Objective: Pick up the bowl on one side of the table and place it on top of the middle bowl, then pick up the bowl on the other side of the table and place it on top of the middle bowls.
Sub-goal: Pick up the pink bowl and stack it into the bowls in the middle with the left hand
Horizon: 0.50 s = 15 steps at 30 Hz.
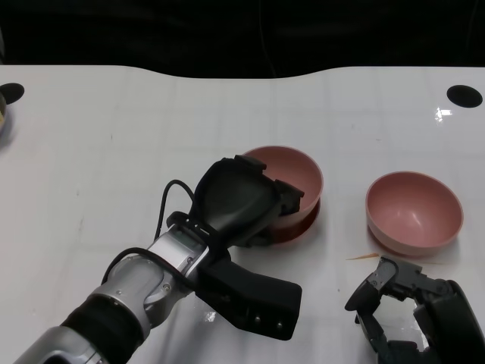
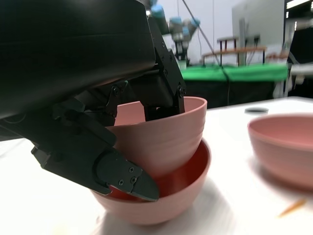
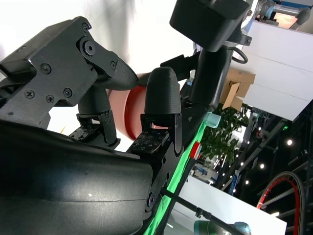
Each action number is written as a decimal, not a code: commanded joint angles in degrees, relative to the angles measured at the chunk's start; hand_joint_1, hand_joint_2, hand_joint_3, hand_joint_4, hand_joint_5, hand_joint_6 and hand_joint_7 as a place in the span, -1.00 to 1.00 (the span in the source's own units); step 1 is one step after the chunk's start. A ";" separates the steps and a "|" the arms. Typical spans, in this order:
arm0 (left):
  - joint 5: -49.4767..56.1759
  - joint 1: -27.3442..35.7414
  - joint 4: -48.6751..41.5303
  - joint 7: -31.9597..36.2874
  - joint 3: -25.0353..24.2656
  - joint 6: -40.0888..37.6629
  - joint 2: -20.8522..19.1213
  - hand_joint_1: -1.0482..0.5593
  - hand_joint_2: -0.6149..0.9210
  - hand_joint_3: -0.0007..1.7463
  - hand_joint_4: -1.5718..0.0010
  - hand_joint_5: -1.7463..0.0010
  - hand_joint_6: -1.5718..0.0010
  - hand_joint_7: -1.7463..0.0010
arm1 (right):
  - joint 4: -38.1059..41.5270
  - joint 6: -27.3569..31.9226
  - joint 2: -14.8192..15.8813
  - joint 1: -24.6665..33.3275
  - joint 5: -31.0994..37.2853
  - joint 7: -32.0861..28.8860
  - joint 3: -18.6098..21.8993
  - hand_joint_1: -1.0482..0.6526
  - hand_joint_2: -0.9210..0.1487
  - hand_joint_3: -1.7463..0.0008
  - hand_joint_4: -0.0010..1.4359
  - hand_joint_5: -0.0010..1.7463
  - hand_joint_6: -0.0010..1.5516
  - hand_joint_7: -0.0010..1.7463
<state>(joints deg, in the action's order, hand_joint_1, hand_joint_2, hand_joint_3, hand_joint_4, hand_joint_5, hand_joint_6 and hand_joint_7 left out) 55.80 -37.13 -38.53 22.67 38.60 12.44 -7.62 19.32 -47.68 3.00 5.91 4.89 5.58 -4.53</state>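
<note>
Risk at this moment lies mostly in the release. The left hand (image 1: 239, 201) holds the tilted pale pink ribbed bowl (image 2: 164, 137) by its rim, with fingers (image 2: 161, 93) inside and a thumb tip (image 2: 122, 178) under the outer wall; this bowl sits crooked inside the darker red-lined middle bowl (image 2: 166, 196), near the centre of the white table (image 1: 114, 136). If the fingers open while the bowl leans like this, it may rock, settle unevenly or slide out over the lower rim. The thumb seems caught between the two bowls, so pulling the hand back may drag or lift both of them.

The second pale pink plastic bowl (image 1: 414, 211) stands alone at about 3 o'clock from the stack, well apart. The right hand (image 1: 413, 307) waits at 6 o'clock from that bowl, holding nothing, fingers curled but apart. A careless reach could push the bowl instead of grasping it
</note>
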 commanded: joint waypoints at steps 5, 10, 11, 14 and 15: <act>1.39 -0.68 3.95 -8.15 0.71 -4.03 -1.99 -0.21 1.00 -0.83 0.09 0.15 -0.04 0.81 | -0.32 -0.29 0.43 0.33 -0.40 -0.38 0.48 0.12 0.05 -0.44 -0.01 0.75 -0.05 0.53; 4.71 0.43 11.35 -17.21 2.04 -8.65 -4.52 -0.73 1.00 -0.35 0.96 0.68 0.78 0.98 | -0.88 0.03 0.50 0.59 0.07 -0.59 0.44 0.12 0.03 -0.42 -0.01 0.74 -0.06 0.51; 4.82 0.69 12.05 -17.48 1.97 -8.79 -4.71 -0.76 1.00 -0.32 0.98 0.71 0.81 0.98 | -0.91 0.09 0.49 0.59 -0.01 -0.55 0.41 0.12 0.02 -0.42 -0.01 0.73 -0.06 0.51; 4.49 1.18 14.41 -19.30 1.56 -8.89 -5.39 -0.82 1.00 -0.23 1.00 0.75 0.83 0.99 | -0.68 -0.05 0.54 0.47 -0.79 -0.02 0.24 0.13 -0.01 -0.39 -0.02 0.72 -0.06 0.50; 4.23 1.32 15.09 -19.71 1.38 -8.81 -5.59 -0.83 1.00 -0.21 1.00 0.75 0.83 0.99 | -0.61 -0.12 0.53 0.41 -0.99 0.08 0.20 0.13 -0.01 -0.39 -0.02 0.72 -0.06 0.50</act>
<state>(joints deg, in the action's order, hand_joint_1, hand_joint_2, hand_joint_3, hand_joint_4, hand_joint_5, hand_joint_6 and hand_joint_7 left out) 60.29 -36.62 -24.66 4.00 40.40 3.81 -12.05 18.92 -47.67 3.00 6.06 4.90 5.54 -4.74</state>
